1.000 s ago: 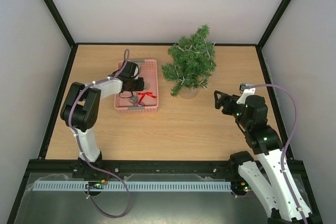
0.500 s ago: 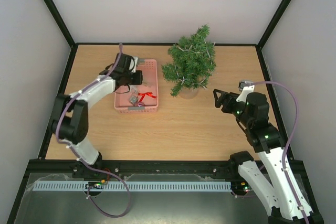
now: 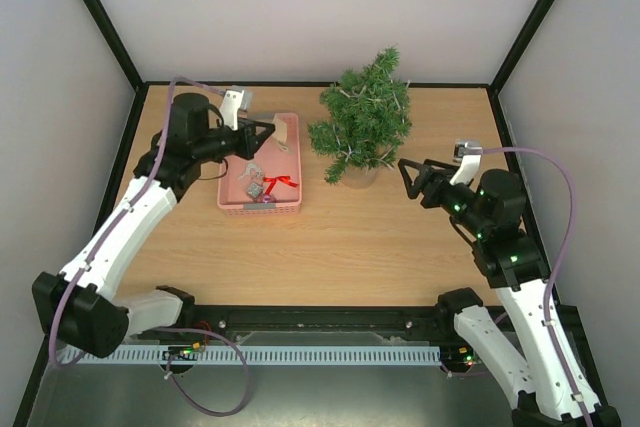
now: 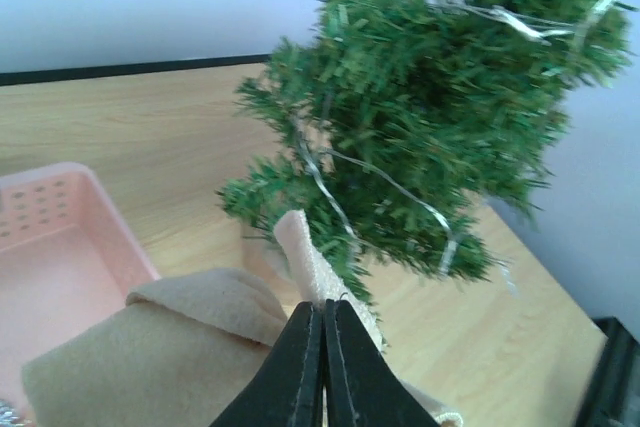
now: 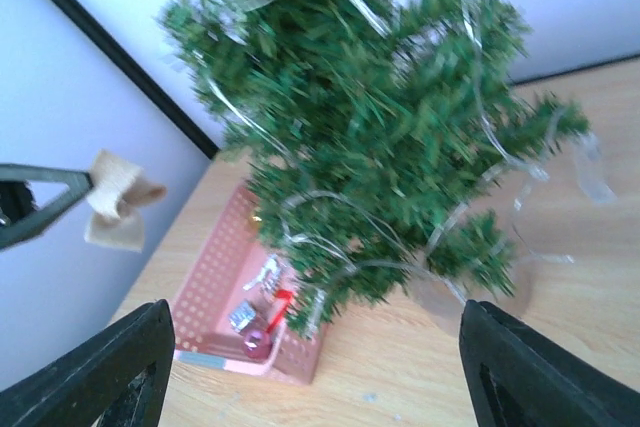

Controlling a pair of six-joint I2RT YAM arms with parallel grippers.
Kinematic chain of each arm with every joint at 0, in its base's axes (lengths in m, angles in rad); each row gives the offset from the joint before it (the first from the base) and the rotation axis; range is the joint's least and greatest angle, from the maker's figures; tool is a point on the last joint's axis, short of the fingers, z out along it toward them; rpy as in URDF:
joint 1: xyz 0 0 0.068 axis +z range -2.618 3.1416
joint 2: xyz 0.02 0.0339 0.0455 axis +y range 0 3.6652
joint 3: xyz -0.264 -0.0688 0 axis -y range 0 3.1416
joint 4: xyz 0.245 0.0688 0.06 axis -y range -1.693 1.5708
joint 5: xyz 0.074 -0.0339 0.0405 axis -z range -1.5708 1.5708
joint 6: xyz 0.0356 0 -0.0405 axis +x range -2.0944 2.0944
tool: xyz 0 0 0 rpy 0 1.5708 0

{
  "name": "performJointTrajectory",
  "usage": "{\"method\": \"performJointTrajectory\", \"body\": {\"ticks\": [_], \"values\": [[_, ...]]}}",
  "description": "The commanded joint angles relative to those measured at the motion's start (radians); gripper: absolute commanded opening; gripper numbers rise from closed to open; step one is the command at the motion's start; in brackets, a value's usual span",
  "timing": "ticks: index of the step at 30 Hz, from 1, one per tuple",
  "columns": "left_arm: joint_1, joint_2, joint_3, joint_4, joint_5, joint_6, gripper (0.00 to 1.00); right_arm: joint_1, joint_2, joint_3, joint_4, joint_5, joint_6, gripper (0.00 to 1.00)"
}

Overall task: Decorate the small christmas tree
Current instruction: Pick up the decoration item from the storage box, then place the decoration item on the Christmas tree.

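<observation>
The tree (image 3: pixel 362 122) stood just right of the basket (image 3: pixel 260 210). Left jaws pinched a bow (image 4: pixel 170 347) above the basket; right jaws hung spread, farther right. Held only by an edge, the bow might slip.

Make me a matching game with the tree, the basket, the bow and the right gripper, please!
Things:
1 tree
2 basket
3 bow
4 right gripper

Matches:
A pink
B open, holding nothing
C green and bushy
D pinched in the left gripper

Pairs: 1-C, 2-A, 3-D, 4-B
</observation>
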Motion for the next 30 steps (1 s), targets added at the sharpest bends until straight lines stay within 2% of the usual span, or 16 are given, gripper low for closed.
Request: {"method": "performJointTrajectory", "body": {"ticks": [1, 7, 11, 15, 17, 20, 23, 26, 28, 30], "values": [[-0.006, -0.061, -0.043, 0.007, 0.154, -0.039, 0.02, 0.013, 0.013, 0.065, 0.108, -0.069, 0.01, 0.76], [-0.014, -0.124, -0.085, 0.037, 0.259, -0.073, 0.02, 0.077, 0.062, 0.086, 0.179, -0.031, 0.073, 0.73], [-0.016, -0.173, -0.142, 0.109, 0.313, -0.1, 0.02, 0.253, 0.133, 0.125, 0.196, 0.086, 0.077, 0.72], [-0.019, -0.201, -0.175, 0.178, 0.339, -0.168, 0.02, 0.509, 0.227, 0.178, 0.222, 0.269, 0.037, 0.72], [-0.021, -0.212, -0.187, 0.22, 0.358, -0.207, 0.02, 0.621, 0.284, 0.204, 0.248, 0.34, -0.01, 0.73], [-0.023, -0.219, -0.189, 0.261, 0.379, -0.249, 0.03, 0.718, 0.368, 0.24, 0.269, 0.39, -0.067, 0.75], [-0.026, -0.226, -0.187, 0.292, 0.399, -0.291, 0.02, 0.755, 0.413, 0.23, 0.326, 0.401, -0.15, 0.76], [-0.029, -0.232, -0.186, 0.302, 0.399, -0.313, 0.02, 0.781, 0.429, 0.165, 0.401, 0.355, -0.367, 0.77], [-0.032, -0.237, -0.19, 0.315, 0.396, -0.328, 0.02, 0.786, 0.438, 0.131, 0.46, 0.456, -0.471, 0.78], [-0.035, -0.238, -0.192, 0.325, 0.4, -0.335, 0.02, 0.786, 0.45, 0.134, 0.488, 0.483, -0.549, 0.78]]}}
